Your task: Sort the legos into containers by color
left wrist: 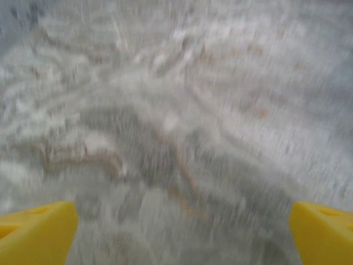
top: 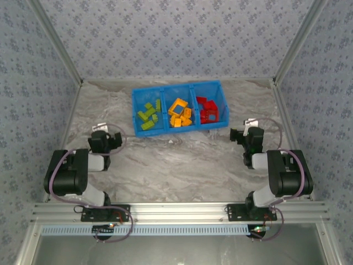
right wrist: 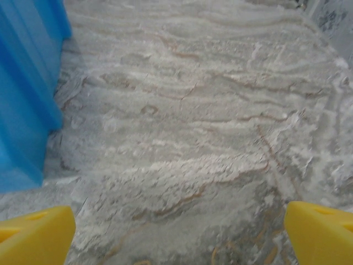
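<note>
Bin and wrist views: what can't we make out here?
1. Top view: the legos in the blue bin are too small and too piled up to count or to tell their shapes.
2. Left wrist view: the table is blurred; the left fingers are cut off by the bottom edge.
3. Right wrist view: the blue bin is cut off by the left edge and its outer wall hides the contents; the right fingers are cut off at the bottom.

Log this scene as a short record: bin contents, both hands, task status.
Bin: blue bin, three compartments, far middle of the table
Left compartment: green bricks
Middle compartment: orange bricks
Right compartment: red bricks
Left hand: open, holding nothing, over bare table
Right hand: open, holding nothing, near the bin
Status: colours look sorted
</note>
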You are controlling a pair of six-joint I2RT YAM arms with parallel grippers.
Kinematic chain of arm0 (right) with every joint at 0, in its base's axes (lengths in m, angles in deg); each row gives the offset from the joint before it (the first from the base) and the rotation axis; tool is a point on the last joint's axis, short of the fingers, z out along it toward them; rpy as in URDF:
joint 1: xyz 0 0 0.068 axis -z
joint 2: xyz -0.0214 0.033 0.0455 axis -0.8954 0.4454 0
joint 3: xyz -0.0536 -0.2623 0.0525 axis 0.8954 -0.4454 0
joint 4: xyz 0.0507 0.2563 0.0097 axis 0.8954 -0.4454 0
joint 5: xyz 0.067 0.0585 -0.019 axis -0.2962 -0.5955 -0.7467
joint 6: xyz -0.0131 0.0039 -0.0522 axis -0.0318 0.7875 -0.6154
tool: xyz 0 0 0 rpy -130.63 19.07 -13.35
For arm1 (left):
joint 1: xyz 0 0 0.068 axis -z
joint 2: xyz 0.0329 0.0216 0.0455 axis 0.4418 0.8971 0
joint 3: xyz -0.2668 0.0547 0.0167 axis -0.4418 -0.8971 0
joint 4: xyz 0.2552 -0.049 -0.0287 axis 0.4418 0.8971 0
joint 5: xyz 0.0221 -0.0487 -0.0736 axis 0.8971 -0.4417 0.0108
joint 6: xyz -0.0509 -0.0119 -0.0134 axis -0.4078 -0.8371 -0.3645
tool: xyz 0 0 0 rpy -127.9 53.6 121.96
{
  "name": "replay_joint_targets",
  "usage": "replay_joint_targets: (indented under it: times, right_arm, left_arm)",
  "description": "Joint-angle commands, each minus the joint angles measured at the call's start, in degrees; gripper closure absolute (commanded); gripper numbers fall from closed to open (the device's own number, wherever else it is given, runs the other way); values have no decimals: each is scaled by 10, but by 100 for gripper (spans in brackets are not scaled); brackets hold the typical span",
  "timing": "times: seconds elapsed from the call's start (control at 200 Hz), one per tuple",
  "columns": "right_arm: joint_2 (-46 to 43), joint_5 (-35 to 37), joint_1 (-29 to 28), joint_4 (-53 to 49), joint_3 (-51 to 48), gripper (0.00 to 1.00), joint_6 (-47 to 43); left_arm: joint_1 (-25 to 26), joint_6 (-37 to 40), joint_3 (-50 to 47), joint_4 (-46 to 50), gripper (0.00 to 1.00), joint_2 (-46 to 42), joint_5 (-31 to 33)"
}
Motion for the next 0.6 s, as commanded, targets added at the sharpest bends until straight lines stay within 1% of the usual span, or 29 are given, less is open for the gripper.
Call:
replay_joint_targets:
  times: [0.0,0.03,0.07,0.11,0.245,0.375,0.495,0.6]
  right_arm:
    - [8,17,3,21,14,0,8]
    - [7,18,3,21,14,0,7]
    - [8,18,3,22,14,0,7]
    - [7,18,3,21,15,0,7]
    - [7,14,4,22,13,0,6]
    - [6,-48,11,2,23,0,-8]
    - [8,-65,19,-4,27,0,-5]
    - [8,-63,18,-2,25,0,-6]
  left_arm:
    - [1,9,30,-32,2,-3,-13]
    - [2,11,26,-48,2,1,-11]
    - [2,10,30,-30,2,-4,-11]
    - [2,12,27,-45,2,0,-11]
    - [7,16,31,-36,2,-1,-8]
    - [7,17,30,-36,2,-1,-8]
    - [7,17,29,-37,2,-1,-7]
    - [7,17,30,-37,2,-1,-7]
